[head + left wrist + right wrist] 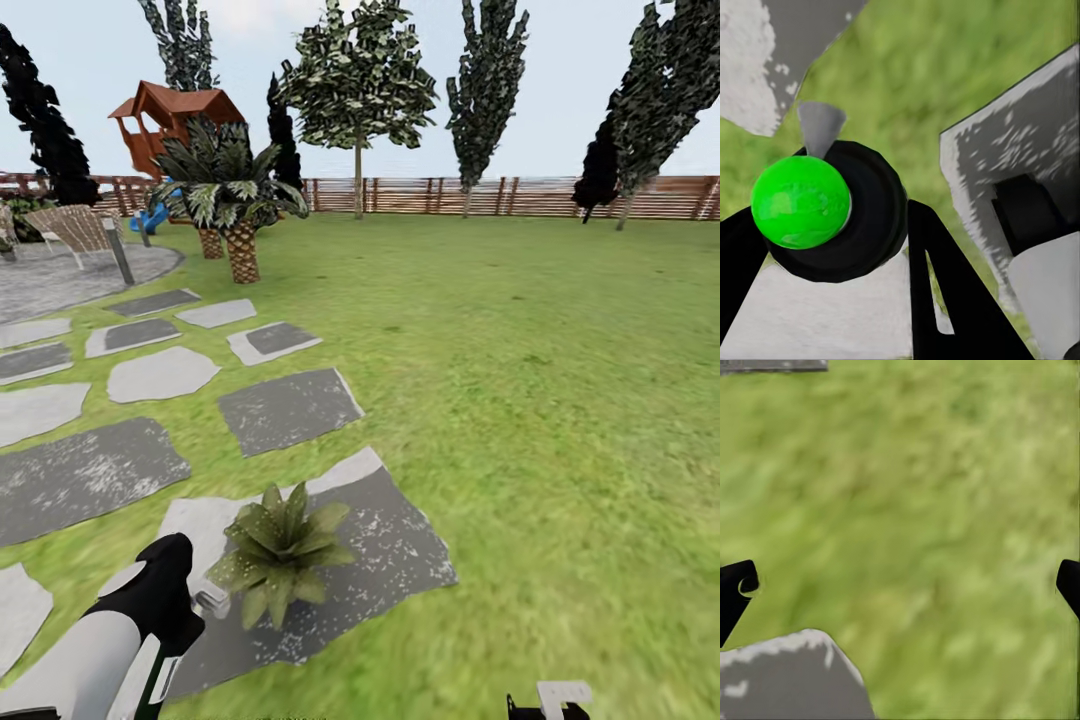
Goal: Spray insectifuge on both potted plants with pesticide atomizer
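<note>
A potted plant (280,556), a low rosette of pointed green leaves, stands on a grey stepping slab (400,560) near my feet; the leaves hide its pot. My left gripper (178,596) is just left of it, shut on the pesticide atomizer (211,599), whose pale head points at the leaves. In the left wrist view the atomizer (862,217) is a round black body with a green ball on it and a grey cone, held between the black fingers (941,285). My right gripper (546,702) hangs low over the lawn; its fingertips (736,585) stand wide apart with only grass between them.
Grey stepping slabs (288,408) run left towards a round speckled patio (60,280) with wicker chairs (75,228) and a post (120,252). Two palms (240,200) and a wooden playhouse (175,115) stand beyond. Open lawn (540,400) stretches right to the slat fence (500,195).
</note>
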